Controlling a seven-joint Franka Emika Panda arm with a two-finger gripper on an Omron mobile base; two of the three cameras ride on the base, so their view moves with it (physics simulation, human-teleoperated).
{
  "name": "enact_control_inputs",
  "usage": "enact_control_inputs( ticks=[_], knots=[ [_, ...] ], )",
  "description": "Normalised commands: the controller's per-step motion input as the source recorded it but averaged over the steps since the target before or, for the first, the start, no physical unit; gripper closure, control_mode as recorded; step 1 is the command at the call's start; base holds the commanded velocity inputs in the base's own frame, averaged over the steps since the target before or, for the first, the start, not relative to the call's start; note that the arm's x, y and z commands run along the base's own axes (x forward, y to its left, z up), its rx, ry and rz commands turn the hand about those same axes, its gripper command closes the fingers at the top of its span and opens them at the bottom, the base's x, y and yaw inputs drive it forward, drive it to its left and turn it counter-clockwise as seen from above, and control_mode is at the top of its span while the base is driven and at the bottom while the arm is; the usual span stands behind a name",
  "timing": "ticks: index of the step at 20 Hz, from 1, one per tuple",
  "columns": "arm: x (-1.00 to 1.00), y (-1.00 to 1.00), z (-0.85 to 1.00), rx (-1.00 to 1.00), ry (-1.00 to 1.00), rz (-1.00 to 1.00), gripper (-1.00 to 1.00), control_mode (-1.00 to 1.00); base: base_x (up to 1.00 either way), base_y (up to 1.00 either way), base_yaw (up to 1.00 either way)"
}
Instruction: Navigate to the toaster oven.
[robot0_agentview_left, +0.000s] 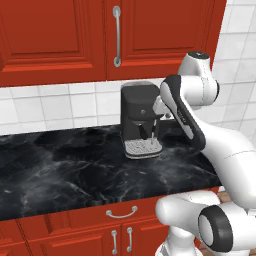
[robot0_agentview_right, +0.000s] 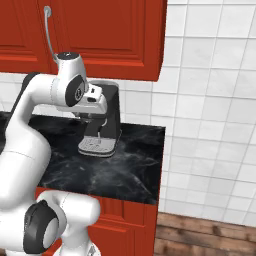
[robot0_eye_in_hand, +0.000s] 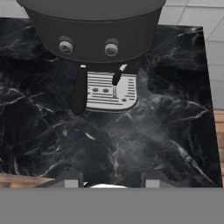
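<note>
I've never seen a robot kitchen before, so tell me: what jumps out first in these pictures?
A black coffee machine stands alone on the dark marble counter, against the white tiled wall. Bright red cabinets hang above it. The big white robot arm bends up in front, its hand close by the machine.

You are looking at evenly lit, bright rendered pictures with no single strong source and only faint, soft shading under the coffee machine (robot0_agentview_left: 140, 120). The black marble counter (robot0_agentview_left: 65, 165) carries a dull grey sheen with no hard glare, clearest in the hand view. Edges are slightly soft throughout, with no visible bending near the borders.
</note>
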Motion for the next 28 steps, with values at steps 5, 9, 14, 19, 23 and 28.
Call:
enact_control_inputs(
  ticks=[5, 9, 14, 19, 23, 28],
  knots=[
    [-0.18, -0.03, 0.00, 0.00, 0.00, 0.00, -1.00, -1.00, 0.00, 0.00, 0.00],
    [-0.47, 0.00, -0.15, 0.00, 0.00, 0.00, -1.00, -1.00, 0.00, 0.00, 0.00],
    [-0.59, 0.00, -0.20, 0.00, 0.00, 0.00, -1.00, -1.00, 0.00, 0.00, 0.00],
    [-0.58, 0.00, -0.35, 0.00, 0.00, 0.00, -1.00, -1.00, 0.00, 0.00, 0.00],
    [-0.11, 0.02, -0.09, 0.00, 0.00, 0.01, -1.00, 1.00, -0.30, 0.22, 0.11],
    [0.00, 0.00, 0.00, 0.00, 0.00, 0.00, -1.00, 1.00, -0.38, 0.42, 0.41]
  ],
)
